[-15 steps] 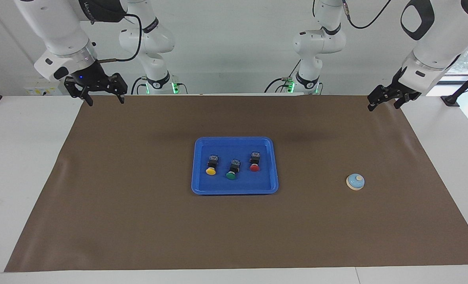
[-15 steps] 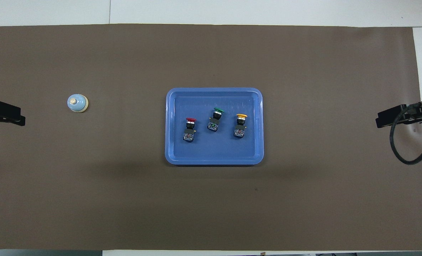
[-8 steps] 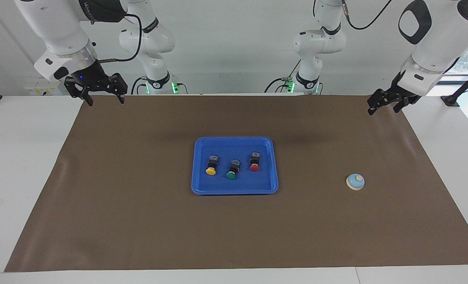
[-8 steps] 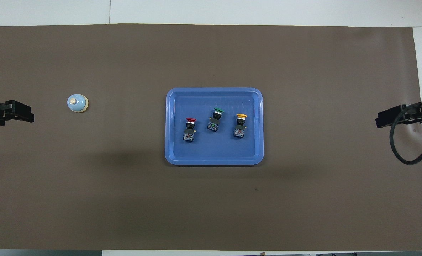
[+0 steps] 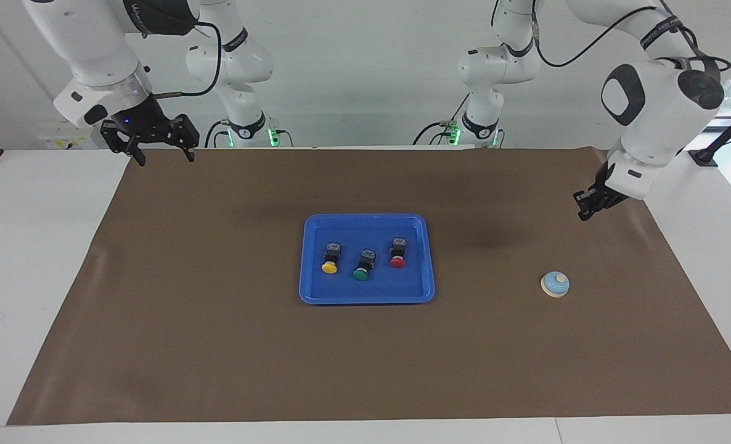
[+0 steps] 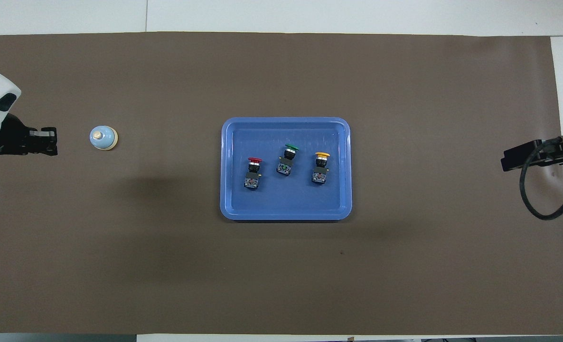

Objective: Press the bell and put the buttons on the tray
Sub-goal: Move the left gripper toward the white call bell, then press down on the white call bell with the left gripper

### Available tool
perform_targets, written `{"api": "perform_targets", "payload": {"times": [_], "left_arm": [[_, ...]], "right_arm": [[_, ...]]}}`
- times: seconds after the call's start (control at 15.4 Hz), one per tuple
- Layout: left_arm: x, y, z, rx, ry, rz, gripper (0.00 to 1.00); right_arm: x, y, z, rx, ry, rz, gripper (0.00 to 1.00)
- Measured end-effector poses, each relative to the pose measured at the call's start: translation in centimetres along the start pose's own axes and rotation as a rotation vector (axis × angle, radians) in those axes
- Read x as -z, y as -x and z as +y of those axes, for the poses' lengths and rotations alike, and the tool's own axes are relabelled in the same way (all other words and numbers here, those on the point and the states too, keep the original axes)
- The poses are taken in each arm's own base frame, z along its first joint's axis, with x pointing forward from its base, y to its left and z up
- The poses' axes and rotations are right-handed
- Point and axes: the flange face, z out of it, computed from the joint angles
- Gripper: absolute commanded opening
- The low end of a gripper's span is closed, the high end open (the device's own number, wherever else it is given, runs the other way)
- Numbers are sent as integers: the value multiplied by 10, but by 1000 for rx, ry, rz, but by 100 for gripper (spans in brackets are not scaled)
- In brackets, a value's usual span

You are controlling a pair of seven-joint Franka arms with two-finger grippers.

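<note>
The light-blue bell [image 5: 555,284] stands on the brown mat toward the left arm's end; it also shows in the overhead view [image 6: 103,137]. The blue tray [image 5: 365,219] lies mid-table and also shows in the overhead view [image 6: 286,120]. In it lie the yellow button [image 5: 330,267], the green button [image 5: 360,275] and the red button [image 5: 397,263]. My left gripper [image 5: 583,208] hangs over the mat beside the bell, apart from it. My right gripper [image 5: 162,154] is open and empty, and waits over the mat's corner at the right arm's end.
A brown mat [image 5: 217,345] covers most of the white table. A black cable [image 6: 530,199] loops by the right gripper [image 6: 511,160]. My two arms' bases stand at the robots' edge of the table.
My left arm has swung down and out over the mat toward the bell. The right arm, the tray, the buttons and the bell have not moved.
</note>
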Motion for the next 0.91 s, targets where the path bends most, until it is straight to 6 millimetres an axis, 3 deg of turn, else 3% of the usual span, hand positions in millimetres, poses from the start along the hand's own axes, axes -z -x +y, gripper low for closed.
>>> {"api": "perform_targets", "payload": {"times": [0.19,0.32,0.91], "left_arm": [[-51,-23,3,-1,-3,3,0],[-72,-33,4,0,-4,16,0],[-107,-44,5,-2,-5,23,0]], "right_arm": [[0,0,0,0,0,0,100],[0,0,0,0,0,0,100],[0,0,0,0,0,0,100]]}}
